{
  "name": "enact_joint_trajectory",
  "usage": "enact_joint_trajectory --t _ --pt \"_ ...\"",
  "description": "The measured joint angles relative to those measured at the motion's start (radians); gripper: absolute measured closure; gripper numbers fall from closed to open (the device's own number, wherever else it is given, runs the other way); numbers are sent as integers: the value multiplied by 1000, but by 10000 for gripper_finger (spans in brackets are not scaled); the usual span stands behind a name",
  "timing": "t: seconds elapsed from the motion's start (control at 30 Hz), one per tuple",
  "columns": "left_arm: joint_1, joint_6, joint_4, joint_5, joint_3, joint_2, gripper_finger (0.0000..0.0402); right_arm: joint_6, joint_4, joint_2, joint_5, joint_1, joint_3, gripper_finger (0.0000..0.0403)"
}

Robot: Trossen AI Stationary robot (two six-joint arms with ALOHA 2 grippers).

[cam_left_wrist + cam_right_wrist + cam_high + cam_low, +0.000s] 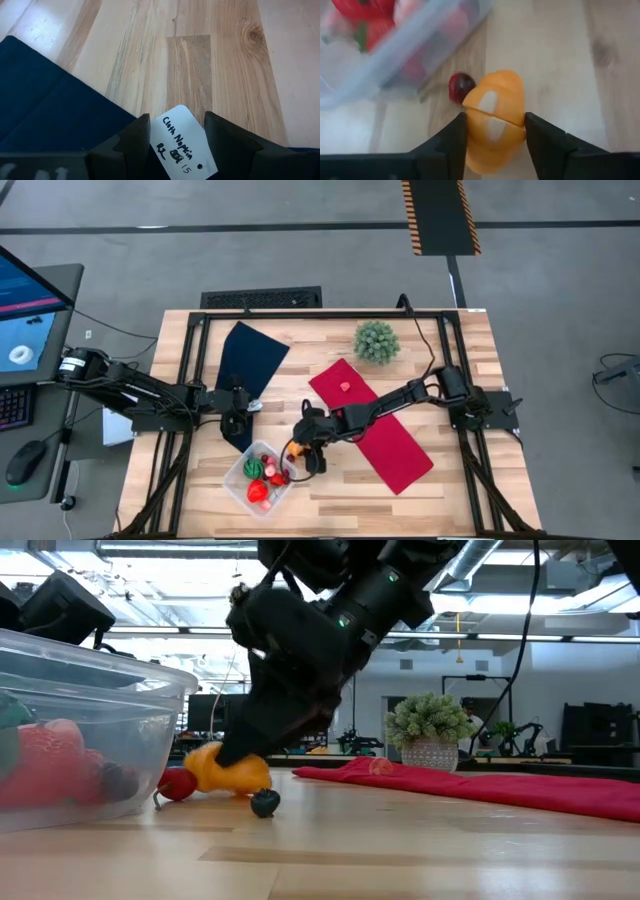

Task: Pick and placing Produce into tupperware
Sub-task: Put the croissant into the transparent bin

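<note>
We have the right gripper (495,132) down on the surface (560,50), fingers (547,145) closed on the orange fruit (496,112) just beside the tupperware (405,55). It looks light, smooth, rounded: grip across the middle. Left fingers (132,142) open over the dark cloth (55,115).

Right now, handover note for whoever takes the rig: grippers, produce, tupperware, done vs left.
Right gripper: down at the table beside the tupperware, fingers on either side of the orange piece, touching it; the piece is not lifted.
Left gripper: open, idle over the dark blue cloth, with the cloth's tag between its fingers.
Done: several red and green pieces already in the tupperware.
Left: the orange piece, a cherry and a dark berry on the table next to it, plus a small red piece on the red cloth.
</note>
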Motion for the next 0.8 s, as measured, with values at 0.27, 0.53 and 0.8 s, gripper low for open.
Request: enact_joint_trajectory --t 0.27,0.53,0.8 --pt "0 0 0 0 0 0 221 1 -4 -3 0 0 3 206" --pt "0 0 0 0 0 0 222 7 -31 -3 -4 0 2 229" --pt "0 0 0 0 0 0 222 9 -35 -2 -4 2 1 229"
